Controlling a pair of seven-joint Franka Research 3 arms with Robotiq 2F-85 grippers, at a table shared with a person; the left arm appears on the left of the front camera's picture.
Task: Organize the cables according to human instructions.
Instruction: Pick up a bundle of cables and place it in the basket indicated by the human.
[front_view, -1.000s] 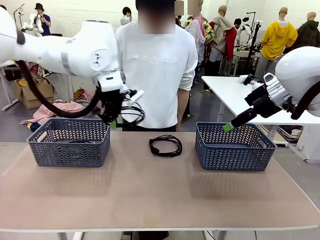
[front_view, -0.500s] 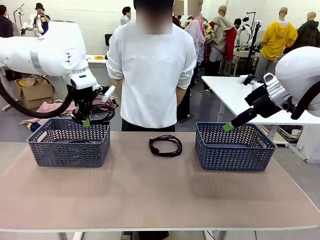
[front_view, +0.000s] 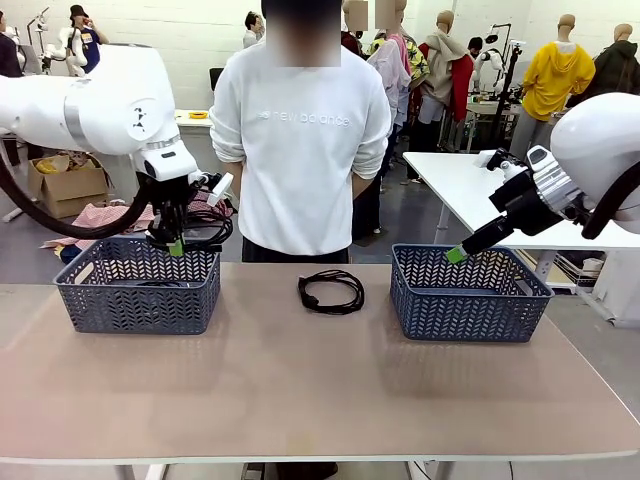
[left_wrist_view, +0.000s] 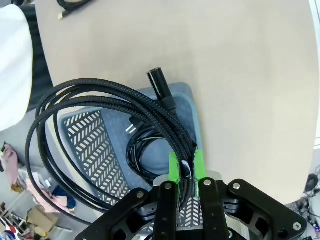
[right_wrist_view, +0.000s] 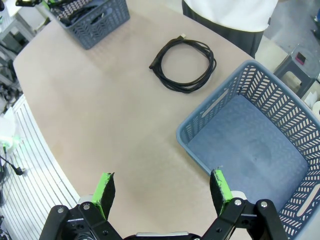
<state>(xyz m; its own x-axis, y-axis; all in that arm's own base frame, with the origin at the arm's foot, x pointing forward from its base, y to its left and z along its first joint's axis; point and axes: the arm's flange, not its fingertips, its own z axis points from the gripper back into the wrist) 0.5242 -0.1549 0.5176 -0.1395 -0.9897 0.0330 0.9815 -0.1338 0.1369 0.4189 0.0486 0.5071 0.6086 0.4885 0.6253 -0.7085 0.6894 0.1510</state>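
We find the left gripper (left_wrist_view: 186, 168) clamped on a coiled cord (left_wrist_view: 150, 117), with the blue-grey basket (left_wrist_view: 92, 145) just beyond its fingertips. In our judgement, release is due next. The right gripper (right_wrist_view: 162, 185) has its fingers apart.

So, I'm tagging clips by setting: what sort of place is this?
Probably a robotics lab or workshop, not a home: a white robot arm hangs over a table with plastic baskets, and a cardboard box and loose cloth lie on the open floor behind.

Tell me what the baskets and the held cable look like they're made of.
Baskets: probably moulded plastic, matte blue-grey, judging by the herringbone cut-outs in their walls.
Held cable: seemingly a woven fabric sheath, matte black, given its braided texture; its plug looks like smooth plastic.
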